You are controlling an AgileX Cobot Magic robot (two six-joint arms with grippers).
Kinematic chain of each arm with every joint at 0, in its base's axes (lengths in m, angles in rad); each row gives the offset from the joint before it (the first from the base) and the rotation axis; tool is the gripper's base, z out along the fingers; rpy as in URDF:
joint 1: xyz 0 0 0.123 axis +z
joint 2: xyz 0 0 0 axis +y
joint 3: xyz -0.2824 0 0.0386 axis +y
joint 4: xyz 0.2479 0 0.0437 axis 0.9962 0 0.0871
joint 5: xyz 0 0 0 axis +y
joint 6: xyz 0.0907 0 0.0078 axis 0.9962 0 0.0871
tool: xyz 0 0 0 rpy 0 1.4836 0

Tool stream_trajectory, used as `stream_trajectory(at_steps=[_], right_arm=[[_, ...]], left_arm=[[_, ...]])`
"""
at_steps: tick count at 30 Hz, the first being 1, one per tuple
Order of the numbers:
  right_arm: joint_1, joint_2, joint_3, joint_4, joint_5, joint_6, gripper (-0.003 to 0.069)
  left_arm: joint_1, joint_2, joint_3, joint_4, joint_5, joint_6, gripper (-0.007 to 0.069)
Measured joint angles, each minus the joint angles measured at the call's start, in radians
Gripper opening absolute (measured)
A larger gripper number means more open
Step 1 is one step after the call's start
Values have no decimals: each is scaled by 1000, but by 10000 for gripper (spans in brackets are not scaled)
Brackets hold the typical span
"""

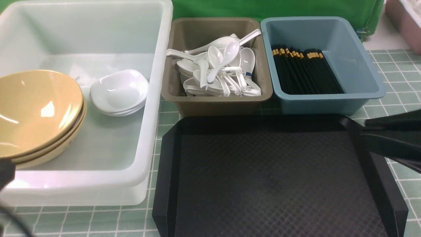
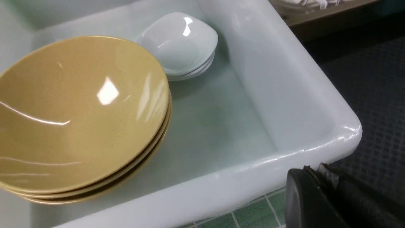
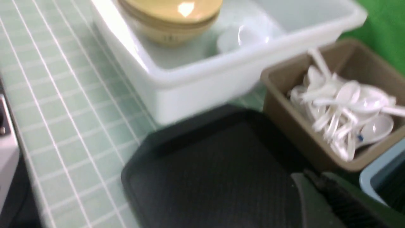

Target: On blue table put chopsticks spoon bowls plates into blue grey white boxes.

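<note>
On the blue table (image 1: 404, 82) stand three boxes. The white box (image 1: 154, 131) holds a stack of tan bowls (image 1: 36, 112) and a stack of white plates (image 1: 118, 90). White spoons (image 1: 220, 65) fill the grey box (image 1: 217, 102), and black chopsticks (image 1: 306, 70) lie in the blue box (image 1: 329, 102). My left gripper (image 2: 313, 169) hangs outside the white box's near corner, shut and holding nothing. At the black tray's far right corner my right gripper (image 1: 361, 130) has its fingers together, also holding nothing.
The black diamond-textured tray (image 1: 273, 177) lies in front of the grey and blue boxes, with nothing on it. A green backdrop rises behind the boxes. A pinkish bin (image 1: 406, 23) shows at the far right.
</note>
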Motion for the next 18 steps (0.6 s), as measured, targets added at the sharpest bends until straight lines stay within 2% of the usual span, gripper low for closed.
stream_trajectory(at_steps=[7,18], right_arm=[[0,-80,145,0,-218,41,99],[0,-83,167,0,-217,44,101]], left_arm=[[0,-228,136,0,-92,-2,2],[0,-303,153,0,-93,-4,2]])
